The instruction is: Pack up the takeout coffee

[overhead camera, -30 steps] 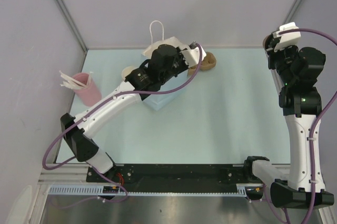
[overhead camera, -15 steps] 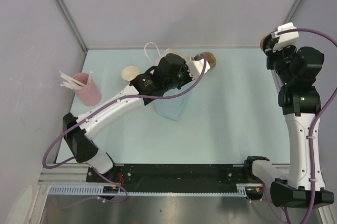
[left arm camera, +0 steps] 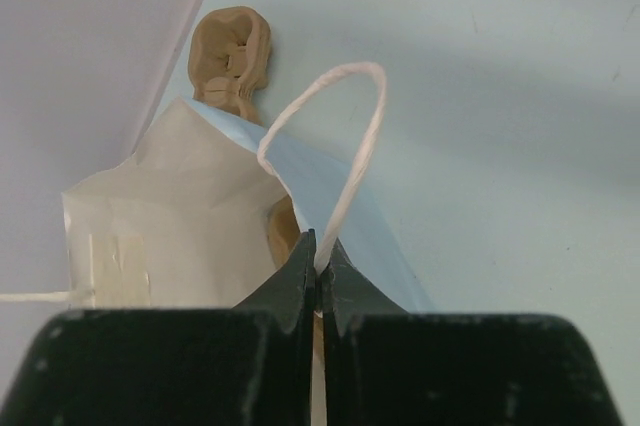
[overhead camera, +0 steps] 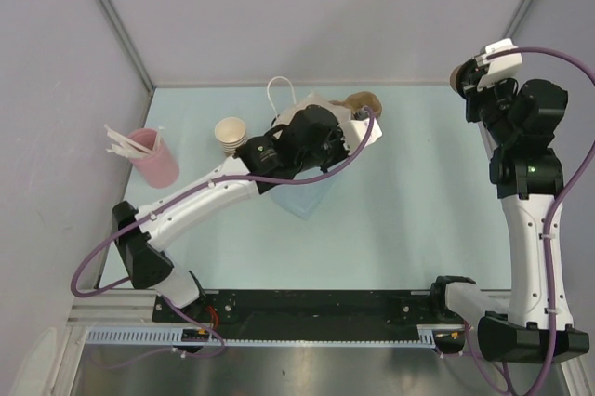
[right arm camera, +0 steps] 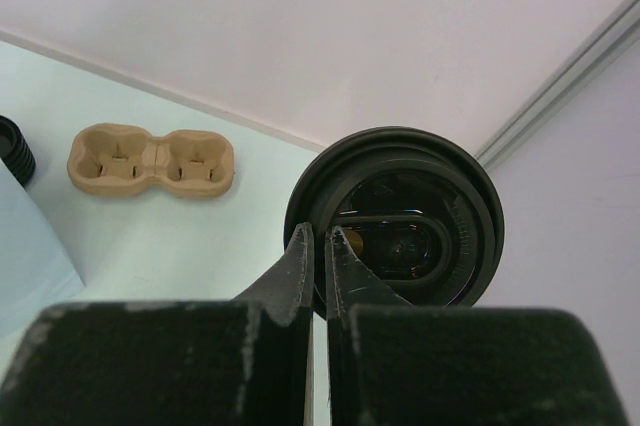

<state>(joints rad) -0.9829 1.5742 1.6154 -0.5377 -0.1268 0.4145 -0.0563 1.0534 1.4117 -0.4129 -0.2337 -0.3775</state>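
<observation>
- Your table [overhead camera: 409,210] carries the open blue paper bag [left arm camera: 170,196], which stands under the left arm.
- The tan cup carrier [right arm camera: 150,161] lies behind the bag, near the back wall.
- Your right gripper [right arm camera: 320,236] is clamped on the rim of the black-lidded takeout coffee [right arm camera: 420,206], held up at the far right, well apart from the bag.
- Your left gripper [left arm camera: 320,246] is pinched tight on the bag's white handle [left arm camera: 355,66].
</observation>
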